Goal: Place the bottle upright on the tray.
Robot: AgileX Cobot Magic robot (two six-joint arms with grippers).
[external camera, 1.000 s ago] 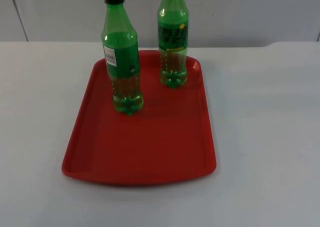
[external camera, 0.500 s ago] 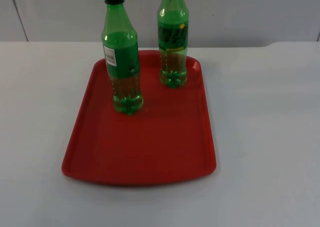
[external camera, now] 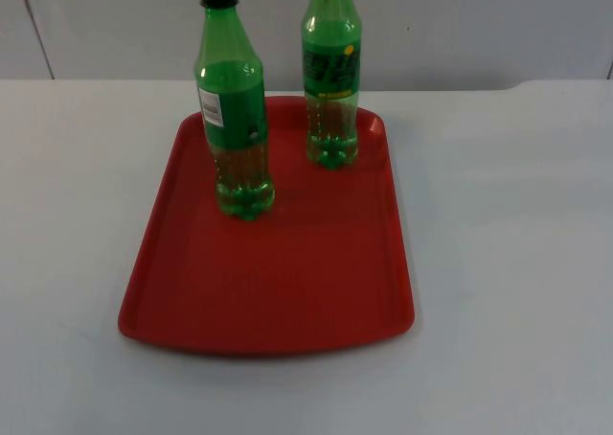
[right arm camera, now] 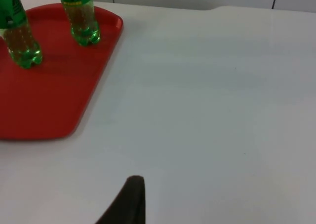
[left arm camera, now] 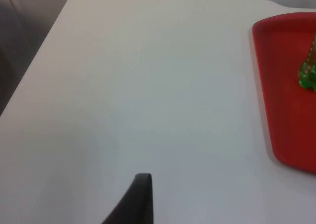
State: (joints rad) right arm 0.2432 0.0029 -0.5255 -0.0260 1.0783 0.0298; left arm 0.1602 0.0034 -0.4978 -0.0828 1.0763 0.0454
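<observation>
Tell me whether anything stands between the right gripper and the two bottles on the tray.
Nothing visible does. The right wrist view looks over bare white table to the red tray, where the capped bottle and the far bottle stand upright.

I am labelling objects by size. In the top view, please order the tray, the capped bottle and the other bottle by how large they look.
1. Tray, clearly largest.
2. Capped bottle.
3. Other bottle.
The bottles look alike; the other bottle stands farther back and its top is cut off, so their order is unsure.
</observation>
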